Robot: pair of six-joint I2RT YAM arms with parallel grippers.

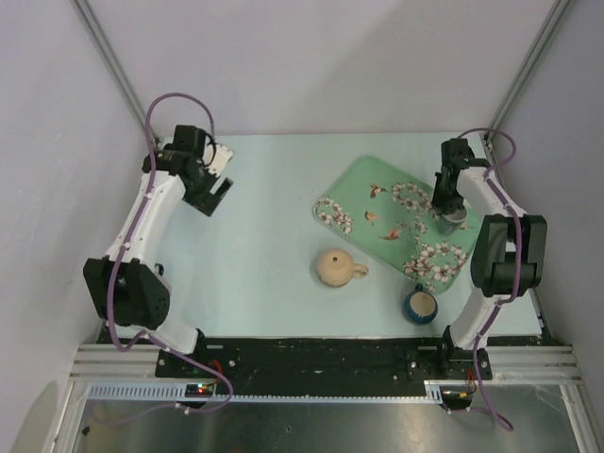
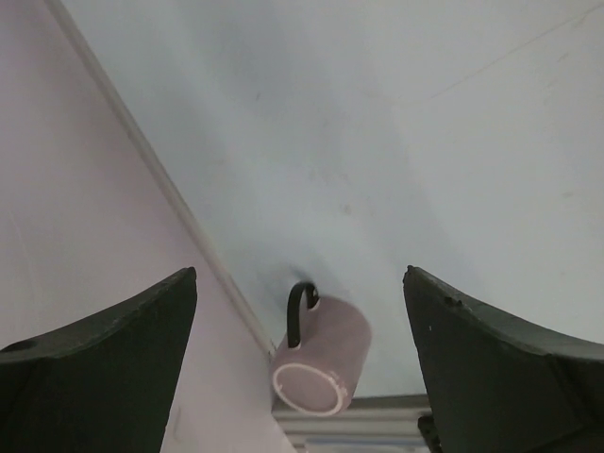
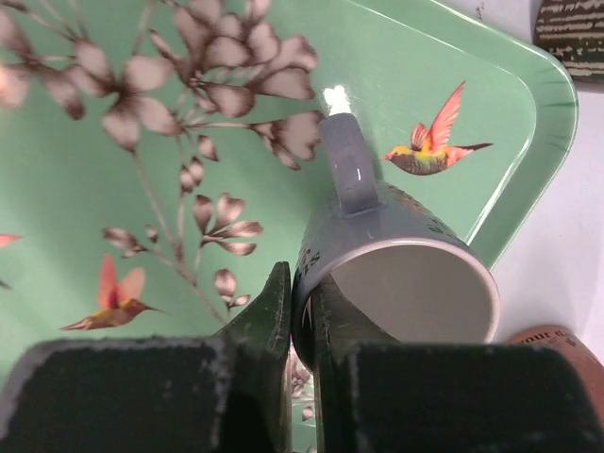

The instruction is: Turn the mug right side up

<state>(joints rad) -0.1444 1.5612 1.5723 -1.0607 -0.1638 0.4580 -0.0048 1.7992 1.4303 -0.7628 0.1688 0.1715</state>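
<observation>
Pale-green table: I count one tray, four mugs — blue mug, mauve mug, grey mug pinched by right gripper, left gripper agape — tan mug rounded, matte, mouth-down.

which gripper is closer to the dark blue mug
Right. The right gripper is over the tray just beyond the dark blue mug, gripping a grey mug; the left gripper is far across the table.

At upper left, the left gripper hangs with jaws spread wide. At right, the right gripper points down, pinching a grey mug wall.
</observation>
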